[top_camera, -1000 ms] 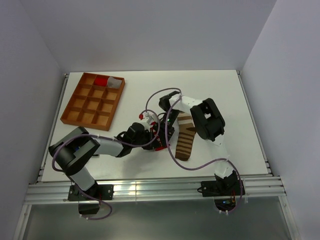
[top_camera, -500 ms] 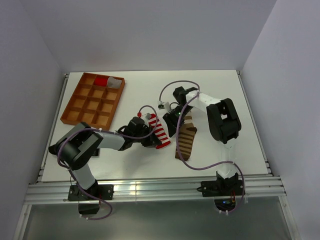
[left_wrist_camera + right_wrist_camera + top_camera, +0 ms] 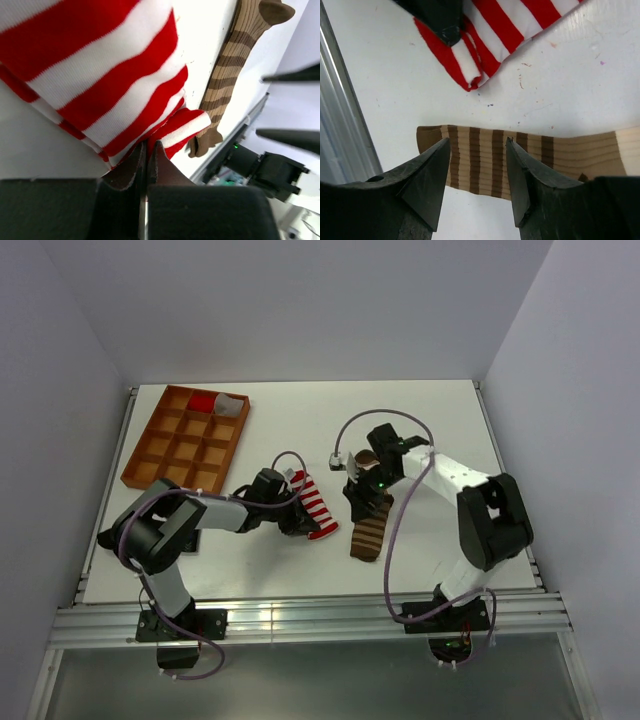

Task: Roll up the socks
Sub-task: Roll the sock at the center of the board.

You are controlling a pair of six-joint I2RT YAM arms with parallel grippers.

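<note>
One white table [image 3: 420, 420] held a wooden tray [image 3: 182, 450] far left. Mid-table, the red-and-white sock [image 3: 316, 508] lay just left of the brown-and-tan sock [image 3: 371, 523]. The left gripper [image 3: 146, 160] pinched the red-and-white sock's edge. The right gripper [image 3: 477, 142] was spread over the brown-and-tan sock, not touching it.

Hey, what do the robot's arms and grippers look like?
The left arm and right arm have white links with bulky black joints, and a looping purple cable runs along each. The left gripper and right gripper have black tapered fingers.
</note>
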